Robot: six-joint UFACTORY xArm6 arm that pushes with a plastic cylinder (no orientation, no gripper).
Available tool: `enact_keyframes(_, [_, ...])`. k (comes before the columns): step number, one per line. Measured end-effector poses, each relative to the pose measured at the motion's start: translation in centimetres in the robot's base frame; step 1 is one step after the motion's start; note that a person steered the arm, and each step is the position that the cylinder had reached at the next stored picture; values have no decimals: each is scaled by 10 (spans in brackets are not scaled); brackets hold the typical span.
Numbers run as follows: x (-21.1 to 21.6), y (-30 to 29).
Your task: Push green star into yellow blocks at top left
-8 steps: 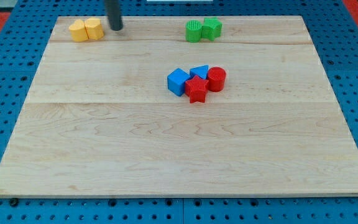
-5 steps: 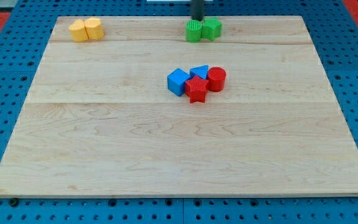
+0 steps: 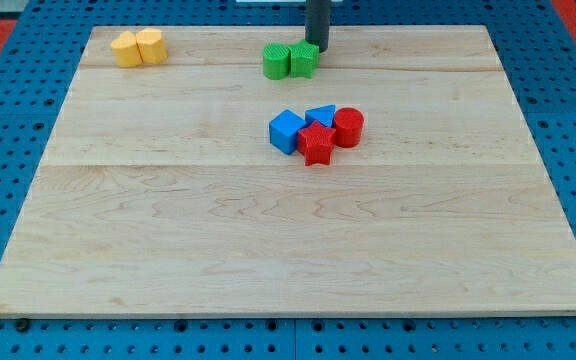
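Two green blocks sit side by side near the view's top centre: a ribbed round one point(image 3: 276, 61) on the left and the green star point(image 3: 304, 59) on the right, touching. My tip point(image 3: 318, 46) stands just to the upper right of the green star, against it or nearly so. Two yellow blocks point(image 3: 137, 47) sit together at the view's top left, well to the left of the green pair.
A cluster of a blue cube point(image 3: 287, 131), a blue triangle point(image 3: 321, 114), a red star point(image 3: 316, 145) and a red cylinder point(image 3: 348, 127) sits at the board's centre. The wooden board point(image 3: 268, 240) lies on a blue pegboard.
My tip went from beside the yellow blocks to the right, to the green pair. Both green blocks have slid left and slightly down with the tip behind them.
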State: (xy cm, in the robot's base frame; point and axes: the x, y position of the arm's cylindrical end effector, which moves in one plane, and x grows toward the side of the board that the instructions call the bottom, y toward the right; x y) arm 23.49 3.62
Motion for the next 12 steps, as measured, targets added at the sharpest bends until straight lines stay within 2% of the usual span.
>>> enact_keyframes(1, [20,9])
enact_keyframes(2, [44,-15])
enact_keyframes(5, [51,-110])
enact_keyframes(6, [69,-88])
enact_keyframes(7, [121,-65])
enact_keyframes(9, [107,-155])
enact_keyframes(11, [115,-116])
enact_keyframes(12, [102,-88])
